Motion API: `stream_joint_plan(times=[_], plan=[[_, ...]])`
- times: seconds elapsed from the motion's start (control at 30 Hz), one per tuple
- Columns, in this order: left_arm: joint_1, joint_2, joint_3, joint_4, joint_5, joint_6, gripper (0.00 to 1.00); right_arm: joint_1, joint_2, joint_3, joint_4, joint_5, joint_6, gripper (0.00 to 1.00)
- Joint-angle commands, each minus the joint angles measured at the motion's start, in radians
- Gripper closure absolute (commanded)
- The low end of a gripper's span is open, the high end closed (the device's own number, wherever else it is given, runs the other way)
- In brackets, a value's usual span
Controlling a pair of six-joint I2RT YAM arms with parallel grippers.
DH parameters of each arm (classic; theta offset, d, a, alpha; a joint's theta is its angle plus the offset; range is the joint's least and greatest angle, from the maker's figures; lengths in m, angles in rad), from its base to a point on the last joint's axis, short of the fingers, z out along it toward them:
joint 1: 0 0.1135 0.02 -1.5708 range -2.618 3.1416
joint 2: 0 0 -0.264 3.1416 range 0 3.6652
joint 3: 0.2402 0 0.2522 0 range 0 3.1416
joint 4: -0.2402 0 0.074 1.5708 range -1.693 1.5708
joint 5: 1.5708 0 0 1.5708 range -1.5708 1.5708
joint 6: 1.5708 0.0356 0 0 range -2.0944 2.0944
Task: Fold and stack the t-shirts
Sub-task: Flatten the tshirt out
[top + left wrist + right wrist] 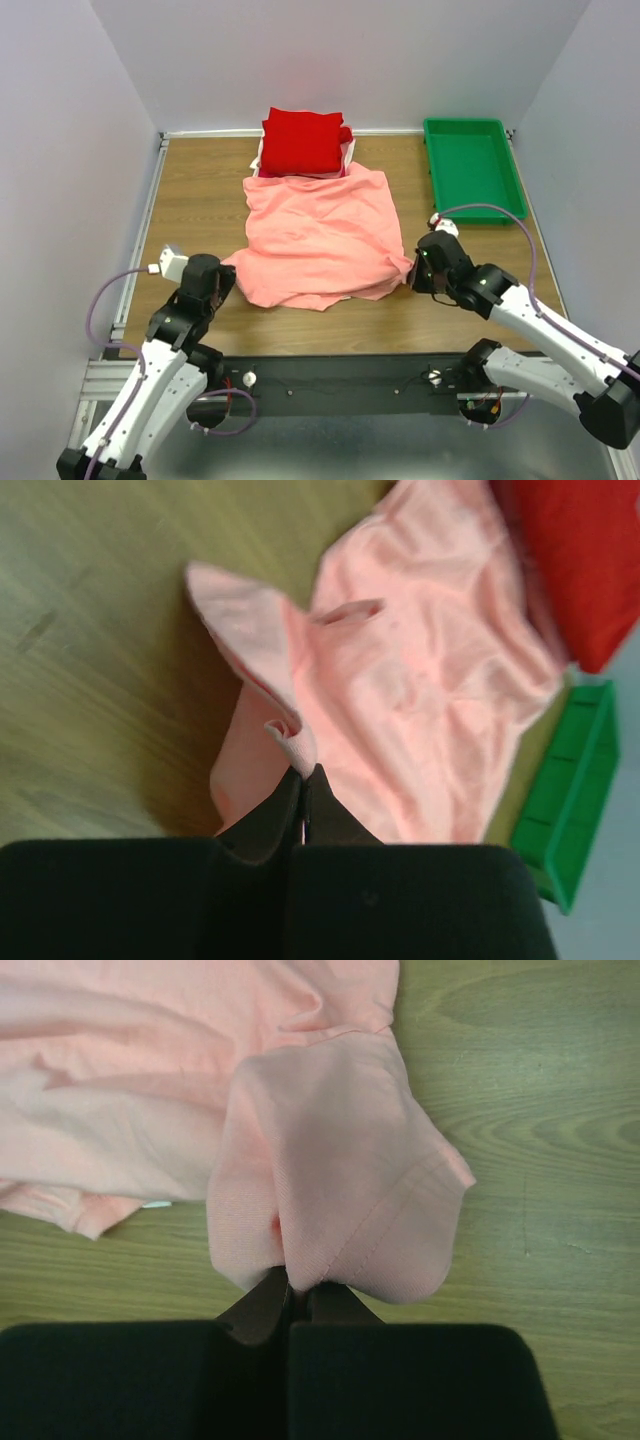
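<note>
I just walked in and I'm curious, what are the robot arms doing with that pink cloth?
A pink shirt lies spread on the table, partway through folding. The left end effector is shut on its near left corner, the right end effector on its right edge. Behind it lies a folded red shirt.

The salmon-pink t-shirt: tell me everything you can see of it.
The salmon-pink t-shirt is soft, matte cloth with stitched hems. It is wrinkled and spread loosely on the wooden table, not yet folded. Its far edge reaches the folded red t-shirt. The left gripper is shut on its near-left corner and the right gripper on its near-right corner, and both corners are bunched up.
</note>
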Motion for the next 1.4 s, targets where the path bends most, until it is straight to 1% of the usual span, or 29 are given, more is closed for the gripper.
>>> stream_joint_plan(times=[0.0, 0.03, 0.1, 0.13, 0.23, 0.33, 0.43, 0.53, 0.6, 0.73, 0.8, 0.87, 0.93, 1.0, 1.07, 1.1, 1.13, 1.17, 1.2, 1.23, 1.3, 1.33, 1.37], plan=[[0.005, -0.081, 0.13, -0.144, -0.101, -0.036, 1.0, -0.005, -0.084, 0.101, -0.098, 0.065, 0.035, 0.99], [0.005, -0.097, 0.152, -0.19, -0.102, -0.039, 1.0, -0.005, -0.099, 0.112, -0.153, 0.085, 0.044, 0.99], [0.005, -0.137, 0.21, -0.235, -0.114, -0.045, 1.0, -0.005, -0.142, 0.134, -0.207, 0.087, 0.075, 0.99], [0.005, -0.148, 0.226, -0.279, -0.121, -0.056, 1.0, -0.005, -0.159, 0.143, -0.25, 0.073, 0.087, 0.99], [0.003, -0.176, 0.256, -0.341, -0.139, -0.069, 1.0, -0.005, -0.205, 0.126, -0.293, 0.021, 0.122, 0.97], [0.003, -0.187, 0.229, -0.315, -0.093, -0.063, 1.0, -0.005, -0.241, 0.085, -0.314, -0.023, 0.15, 0.96], [0.003, -0.174, 0.187, -0.281, -0.088, -0.079, 1.0, -0.005, -0.264, 0.047, -0.318, -0.021, 0.169, 0.96], [0.003, -0.145, 0.138, -0.225, -0.067, -0.079, 1.0, -0.005, -0.236, 0.011, -0.321, 0.007, 0.185, 0.95], [0.003, -0.112, 0.103, -0.198, -0.062, -0.076, 1.0, -0.005, -0.186, 0.005, -0.315, 0.004, 0.195, 0.94], [0.003, -0.05, 0.059, -0.142, -0.065, -0.079, 1.0, -0.005, -0.106, 0.008, -0.324, 0.061, 0.239, 0.92], [0.003, -0.016, 0.052, -0.122, -0.073, -0.079, 1.0, -0.005, -0.075, 0.011, -0.321, 0.09, 0.265, 0.89], [0.003, 0.002, 0.057, -0.096, -0.084, -0.053, 1.0, -0.005, -0.048, 0.007, -0.308, 0.154, 0.287, 0.85], [0.003, 0.024, 0.08, -0.118, -0.111, -0.054, 0.99, -0.005, 0.002, 0.011, -0.308, 0.212, 0.302, 0.82], [0.003, 0.028, 0.106, -0.145, -0.156, -0.066, 0.96, -0.005, 0.037, 0.019, -0.308, 0.236, 0.304, 0.8], [0.003, 0.022, 0.117, -0.168, -0.176, -0.069, 0.81, -0.005, 0.081, 0.033, -0.308, 0.266, 0.305, 0.76], [0.003, 0.011, 0.126, -0.169, -0.179, -0.062, 0.68, -0.005, 0.094, 0.039, -0.31, 0.276, 0.305, 0.73], [0.003, 0.005, 0.131, -0.169, -0.179, -0.057, 0.36, -0.003, 0.106, 0.043, -0.31, 0.285, 0.305, 0.65], [0.003, -0.007, 0.14, -0.172, -0.18, -0.048, 0.16, -0.005, 0.123, 0.056, -0.31, 0.297, 0.305, 0.44], [0.003, -0.012, 0.158, -0.18, -0.196, -0.048, 0.01, -0.005, 0.126, 0.062, -0.31, 0.297, 0.307, 0.33], [0.003, -0.016, 0.172, -0.206, -0.208, -0.053, 0.02, -0.005, 0.124, 0.068, -0.311, 0.299, 0.304, 0.2], [0.003, -0.027, 0.215, -0.24, -0.243, -0.059, 0.01, -0.005, 0.106, 0.083, -0.311, 0.3, 0.29, 0.11], [0.003, -0.035, 0.226, -0.234, -0.254, -0.048, 0.02, -0.005, 0.082, 0.089, -0.311, 0.293, 0.282, 0.04], [0.003, -0.039, 0.238, -0.217, -0.26, -0.028, 0.01, -0.005, 0.063, 0.092, -0.311, 0.291, 0.276, 0.0]])
